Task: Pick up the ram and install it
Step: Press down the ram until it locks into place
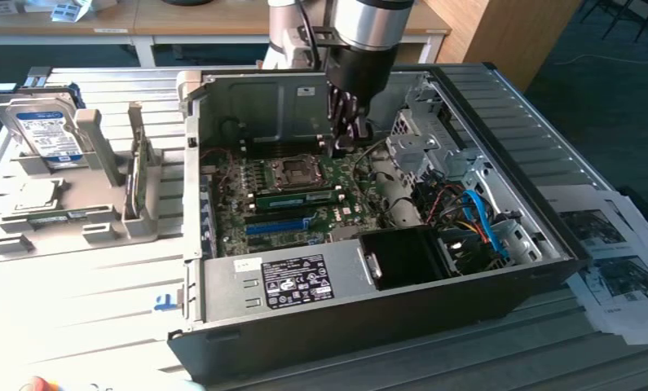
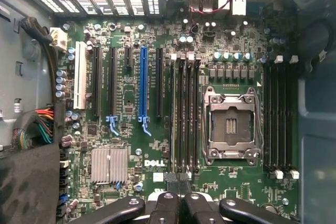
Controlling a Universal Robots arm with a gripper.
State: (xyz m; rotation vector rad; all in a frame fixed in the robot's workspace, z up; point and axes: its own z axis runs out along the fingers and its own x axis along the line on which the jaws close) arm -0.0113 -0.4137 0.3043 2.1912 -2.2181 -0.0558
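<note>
The gripper [image 1: 343, 140] hangs inside the open computer case [image 1: 519, 269], its dark metal fingers [image 2: 178, 190] pressed fully together with nothing between them. In the wrist view the fingertips sit just above the end of a bank of long black memory slots [image 2: 184, 114], beside the square, silver-framed processor socket [image 2: 231, 124] on the green motherboard [image 2: 131, 145]. The ram [image 1: 297, 198], a long, narrow, flat green stick, lies seated in a slot on the board, near the socket and just beside the fingertips in the exterior view. A ribbed blue expansion slot [image 2: 143, 85] runs parallel. Outside the case, toward the exterior view's left, a silver hard drive [image 1: 46, 130] with a blue-white label stands in a grey moulded holder [image 1: 101, 220].
</note>
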